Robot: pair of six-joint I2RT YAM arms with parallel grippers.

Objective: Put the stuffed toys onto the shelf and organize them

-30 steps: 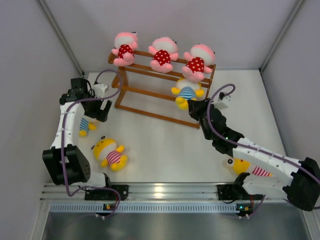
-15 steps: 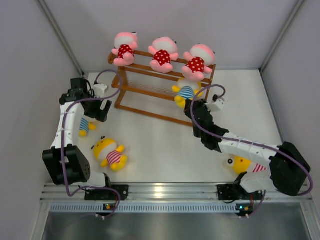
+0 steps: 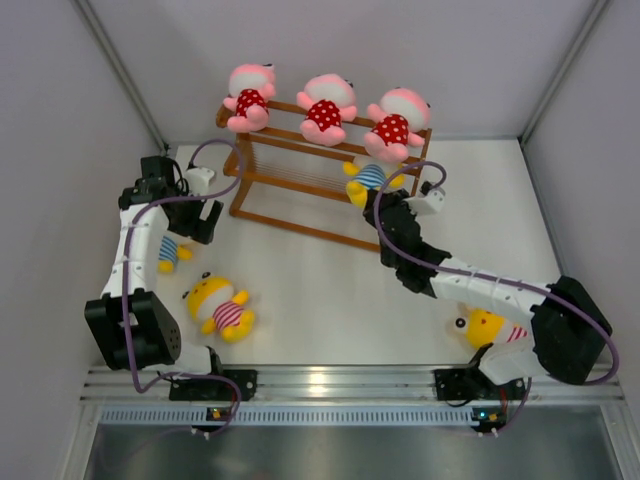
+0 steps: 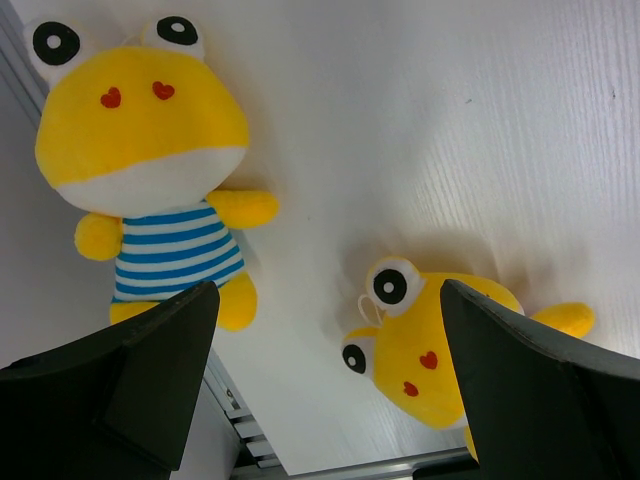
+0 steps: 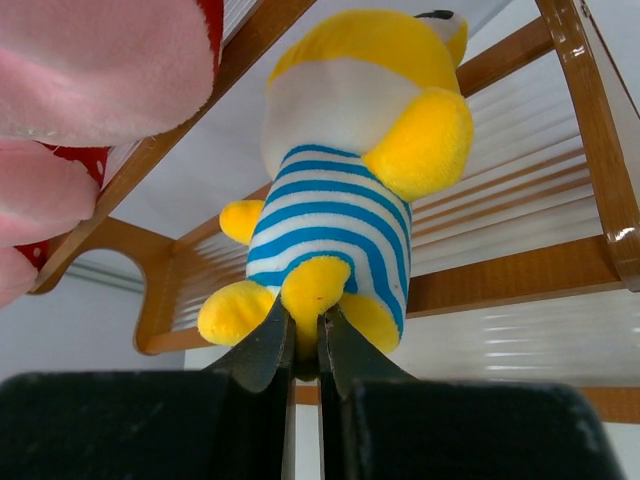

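Three pink stuffed toys [image 3: 249, 95] [image 3: 327, 105] [image 3: 397, 120] sit in a row on the top tier of the wooden shelf [image 3: 290, 215]. My right gripper [image 3: 383, 205] [image 5: 305, 345] is shut on the tail of a yellow toy in blue stripes [image 3: 371, 178] [image 5: 340, 200], holding it against the shelf's middle rails [image 5: 500, 275] at the right end, under a pink toy. My left gripper [image 3: 205, 222] [image 4: 325, 330] hangs open above the table. Below it lie a blue-striped yellow toy [image 4: 150, 170] [image 3: 170, 252] and a red-striped one [image 4: 440, 345] [image 3: 220, 306].
Another yellow toy [image 3: 490, 328] lies near the front right, partly hidden by my right arm. Grey walls close in the table on the left, back and right. A metal rail [image 3: 320, 380] runs along the near edge.
My right arm has moved the blue-striped toy only slightly, at the right end of the shelf. The left arm has stayed still.
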